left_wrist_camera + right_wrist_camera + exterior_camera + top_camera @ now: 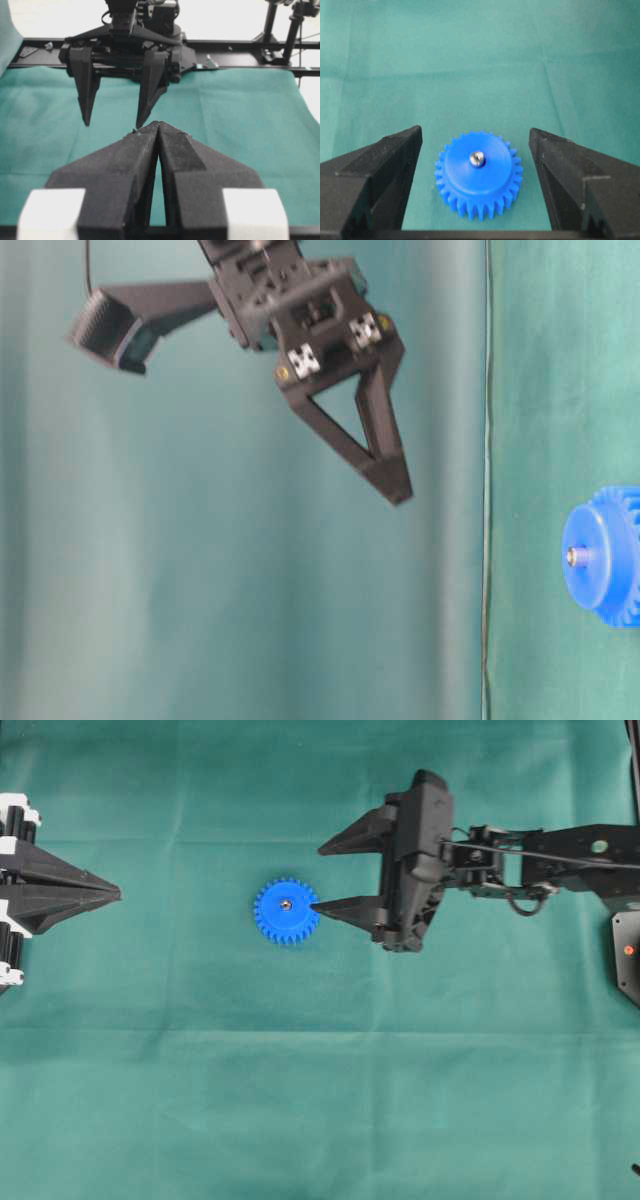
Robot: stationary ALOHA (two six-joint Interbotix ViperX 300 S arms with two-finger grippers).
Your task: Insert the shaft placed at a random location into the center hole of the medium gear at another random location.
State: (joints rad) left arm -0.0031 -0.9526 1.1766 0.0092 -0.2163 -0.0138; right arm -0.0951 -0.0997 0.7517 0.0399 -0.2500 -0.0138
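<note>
Standing in the center hole point(477, 160) of the medium gear point(286, 910), the shaft point(477, 158) shows as a small silvery dot at the middle of the blue hub; in the table-level view it projects a short way out of the hub face. The gear lies flat on the green cloth point(320, 1100), slightly to the 9 o'clock side of the overhead view's centre. The right gripper point(320, 877) sits at the gear's 3 o'clock side in the overhead view, its jaws spread wide and holding nothing. Its lower fingertip overlaps the gear's rim at 3 o'clock in that view, while the upper fingertip lies toward 1 o'clock, clear of the teeth. The table-level view shows this gripper raised off the cloth and apart from the gear, so the overlap is not contact. In the right wrist view the gear and shaft appear between the two open fingers, nearer the 6 o'clock edge of the frame, with cloth visible on both sides of the gear. The left gripper point(118, 895) rests far out at 9 o'clock in the overhead view, well apart from the gear, its jaws pressed together with nothing between them, as the left wrist view confirms.
</note>
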